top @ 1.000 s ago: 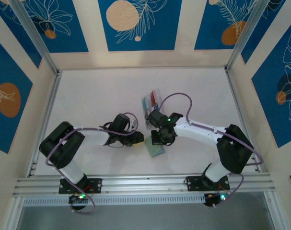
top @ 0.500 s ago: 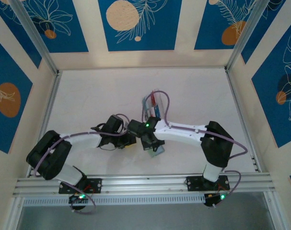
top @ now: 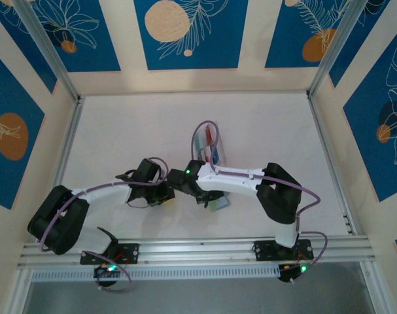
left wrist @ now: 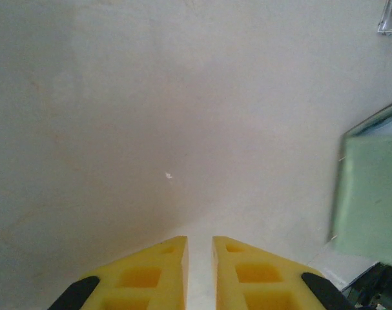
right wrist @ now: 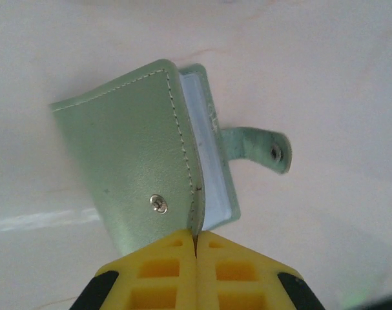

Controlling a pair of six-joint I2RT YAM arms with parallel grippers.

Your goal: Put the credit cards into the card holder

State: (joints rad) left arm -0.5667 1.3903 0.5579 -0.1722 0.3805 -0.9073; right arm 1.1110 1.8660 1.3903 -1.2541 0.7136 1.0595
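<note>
Since a second ago the left arm [top: 100, 193] has moved back from the middle, and its jaws have drawn in to a narrow gap with nothing between them. The right arm [top: 241, 180] has swung left across the pale surface [top: 133, 124], which is walled by blue leaf-patterned panels [top: 185, 33]. The card holder [right wrist: 131, 148] lies just right of the left jaws, half open with its snap tab [right wrist: 260, 148] out. I see the right jaws closed on its cover's edge. The credit cards [top: 208, 139] sit beyond in a clear box [top: 219, 157].
</note>
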